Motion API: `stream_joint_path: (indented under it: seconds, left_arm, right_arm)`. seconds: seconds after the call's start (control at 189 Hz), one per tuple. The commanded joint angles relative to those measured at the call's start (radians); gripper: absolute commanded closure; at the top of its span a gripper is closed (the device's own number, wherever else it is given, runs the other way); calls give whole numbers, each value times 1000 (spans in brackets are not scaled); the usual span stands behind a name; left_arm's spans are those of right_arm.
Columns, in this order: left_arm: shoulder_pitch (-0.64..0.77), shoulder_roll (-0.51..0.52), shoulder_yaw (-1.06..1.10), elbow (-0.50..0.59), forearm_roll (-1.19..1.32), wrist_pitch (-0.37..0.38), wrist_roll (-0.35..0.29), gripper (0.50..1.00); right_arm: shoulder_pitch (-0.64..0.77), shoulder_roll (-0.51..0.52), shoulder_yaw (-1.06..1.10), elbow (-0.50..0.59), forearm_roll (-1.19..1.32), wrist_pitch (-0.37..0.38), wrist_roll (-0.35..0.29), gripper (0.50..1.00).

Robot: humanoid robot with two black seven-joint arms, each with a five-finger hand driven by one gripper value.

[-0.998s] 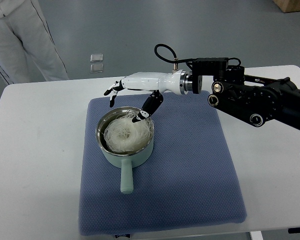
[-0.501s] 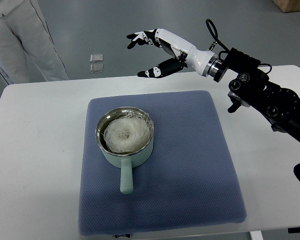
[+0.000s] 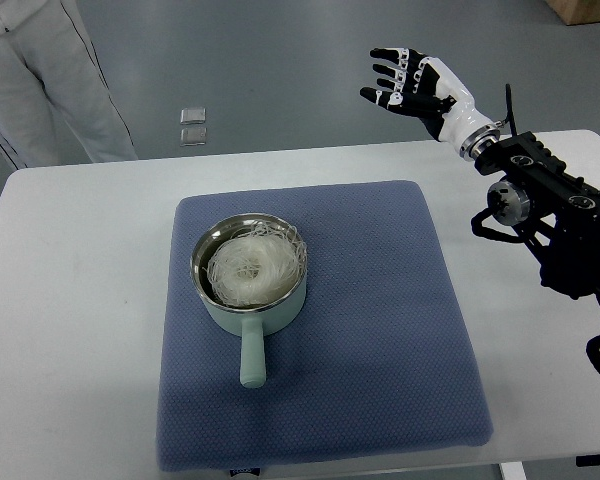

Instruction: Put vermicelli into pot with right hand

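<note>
A pale green pot [image 3: 249, 296] with a steel rim stands on the blue mat [image 3: 380, 330], handle pointing toward me. A round nest of white vermicelli [image 3: 253, 262] lies inside it. My right hand [image 3: 405, 82] is raised high beyond the table's far edge, up and to the right of the pot, fingers spread and empty. Its black arm [image 3: 550, 215] comes in from the right edge. The left arm does not show.
The mat lies on a white table [image 3: 70, 300]. A person in light trousers [image 3: 50, 80] stands beyond the far left corner. Two small square plates [image 3: 192, 125] lie on the grey floor behind the table.
My right hand let go of the vermicelli over the pot, then lifted and swung away to the upper right, fingers open. The vermicelli stays in the pot.
</note>
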Motion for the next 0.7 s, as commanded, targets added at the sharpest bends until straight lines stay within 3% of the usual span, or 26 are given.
stream_joint_path:
  seconds: [0.0,0.348,0.697]
  left_arm:
    - [-1,0,0,1,0,0,0,500]
    - [-1,0,0,0,0,0,0,500]
    - [1,0,0,0,0,0,0,500]
  right_arm:
    - [-4,3,-2,-18,66,-6,-6,603]
    - [-40,49,-2,-118,294,-92,-30,603]
    - [-63,69,13,-123,357,-158,-20,583]
